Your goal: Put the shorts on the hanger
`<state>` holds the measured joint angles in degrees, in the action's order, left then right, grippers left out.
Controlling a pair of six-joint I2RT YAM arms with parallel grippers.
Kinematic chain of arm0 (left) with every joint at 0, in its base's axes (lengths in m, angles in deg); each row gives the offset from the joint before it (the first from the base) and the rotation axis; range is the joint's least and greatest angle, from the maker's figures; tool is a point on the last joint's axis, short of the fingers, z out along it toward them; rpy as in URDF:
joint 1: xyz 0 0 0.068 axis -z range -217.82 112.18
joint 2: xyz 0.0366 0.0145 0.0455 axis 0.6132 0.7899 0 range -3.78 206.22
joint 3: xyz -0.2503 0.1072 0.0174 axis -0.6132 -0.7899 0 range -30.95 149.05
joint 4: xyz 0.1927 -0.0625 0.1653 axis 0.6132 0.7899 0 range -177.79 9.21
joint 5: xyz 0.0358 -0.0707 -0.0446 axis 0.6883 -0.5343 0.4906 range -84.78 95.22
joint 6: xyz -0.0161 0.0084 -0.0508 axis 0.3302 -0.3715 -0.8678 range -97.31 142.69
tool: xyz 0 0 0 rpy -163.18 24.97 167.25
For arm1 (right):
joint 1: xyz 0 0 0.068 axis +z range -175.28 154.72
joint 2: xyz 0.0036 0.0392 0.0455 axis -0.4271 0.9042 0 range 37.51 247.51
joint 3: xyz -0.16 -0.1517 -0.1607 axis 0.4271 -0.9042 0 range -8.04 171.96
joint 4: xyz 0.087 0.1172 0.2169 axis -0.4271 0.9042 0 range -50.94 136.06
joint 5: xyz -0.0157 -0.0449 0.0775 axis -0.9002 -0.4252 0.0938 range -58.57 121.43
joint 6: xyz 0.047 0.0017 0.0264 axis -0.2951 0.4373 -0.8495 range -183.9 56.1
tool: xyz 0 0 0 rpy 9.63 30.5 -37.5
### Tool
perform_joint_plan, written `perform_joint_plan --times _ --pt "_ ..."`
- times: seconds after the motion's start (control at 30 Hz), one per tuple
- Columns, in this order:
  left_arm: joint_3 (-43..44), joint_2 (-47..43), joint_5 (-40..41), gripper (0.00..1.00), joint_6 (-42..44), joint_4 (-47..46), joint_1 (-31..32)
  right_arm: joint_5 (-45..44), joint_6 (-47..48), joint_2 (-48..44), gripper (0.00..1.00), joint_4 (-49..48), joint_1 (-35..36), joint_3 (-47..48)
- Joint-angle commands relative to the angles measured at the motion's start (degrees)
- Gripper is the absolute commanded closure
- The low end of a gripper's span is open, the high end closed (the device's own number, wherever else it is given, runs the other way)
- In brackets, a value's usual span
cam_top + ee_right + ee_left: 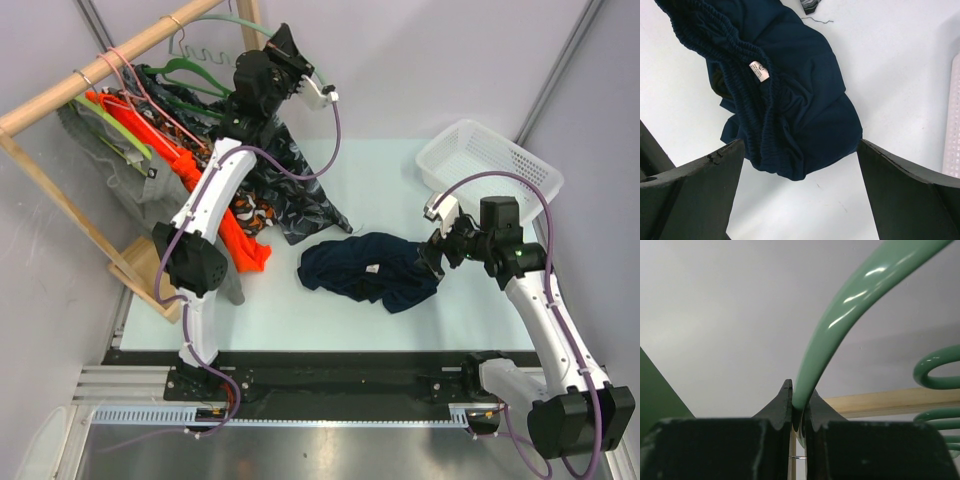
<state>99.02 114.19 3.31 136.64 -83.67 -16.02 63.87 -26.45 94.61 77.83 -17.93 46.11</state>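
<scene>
The left pincer (799, 412) is clamped tight on the hanger (840, 320), pinching its curved upper arm up by the wooden rail (100, 68). The shorts (368, 265) lie crumpled on the counter (390, 175), white label (759, 71) showing, well apart from the hanger. The right pincer (801, 147) is at their right end, spread wide above the cloth, gripping nothing.
</scene>
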Motion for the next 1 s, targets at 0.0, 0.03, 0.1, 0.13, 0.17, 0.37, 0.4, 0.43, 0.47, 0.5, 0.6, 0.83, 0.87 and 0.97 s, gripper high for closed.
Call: perform_joint_plan --times 0.0,0.03,0.1,0.13,0.17,0.37,0.4,0.43,0.47,0.5,0.6,0.83,0.87,0.97 --pt "3.09 -3.36 -1.43 1.0 33.7 -3.86 -0.09 1.57 -0.89 0.2 0.0 -0.53 -0.32 2.63" --pt "3.09 -3.36 -1.43 1.0 34.14 -3.86 -0.01 1.57 -1.06 0.29 0.0 -0.44 -0.32 2.63" --pt "3.09 -3.54 -1.34 1.0 35.28 -3.86 0.35 1.65 -1.07 0.29 0.0 -0.53 -0.32 2.63" --pt "3.18 -3.63 -1.34 1.0 36.42 -5.6 0.52 1.65 -1.15 0.38 0.0 -0.62 -0.32 2.63" --pt "3.27 -3.8 -1.34 1.0 36.95 -5.61 0.87 1.57 -1.07 0.21 0.0 -0.62 -0.32 2.63" --pt "3.18 -4.77 -0.64 1.0 37.4 -4.74 2.19 1.74 -1.15 0.29 0.0 -0.53 -0.5 2.63" --pt "3.18 -4.68 -0.72 1.0 37.57 -4.74 2.28 1.83 -1.07 0.29 0.0 -0.44 -0.41 2.63" --pt "3.18 -4.77 -0.46 1.0 37.83 -4.65 2.37 1.92 -1.15 0.2 0.0 -0.44 -0.59 2.63" --pt "3.18 -4.94 -0.55 1.0 38.01 -4.73 2.54 1.92 -1.15 0.2 0.0 -0.53 -0.59 2.63" --pt "3.18 -4.95 -0.37 1.0 38.1 -4.65 2.72 1.92 -1.15 0.2 0.0 -0.44 -0.5 2.63" --pt "3.01 -5.38 0.15 1.0 38.71 -4.56 3.68 2.01 -1.06 0.03 0.0 -0.09 -0.94 2.63" --pt "1.34 -7.14 0.94 1.0 39.42 -4.56 7.02 2.53 -0.8 -0.67 0.0 0.35 -1.55 2.63" --pt "1.25 -7.14 1.03 1.0 39.24 -4.56 7.37 2.53 -0.8 -0.94 0.0 0.26 -1.64 2.63" --pt "0.29 -8.19 1.82 1.0 38.98 -2.89 9.31 3.06 -1.94 -1.73 0.0 -0.35 -2.08 2.63"
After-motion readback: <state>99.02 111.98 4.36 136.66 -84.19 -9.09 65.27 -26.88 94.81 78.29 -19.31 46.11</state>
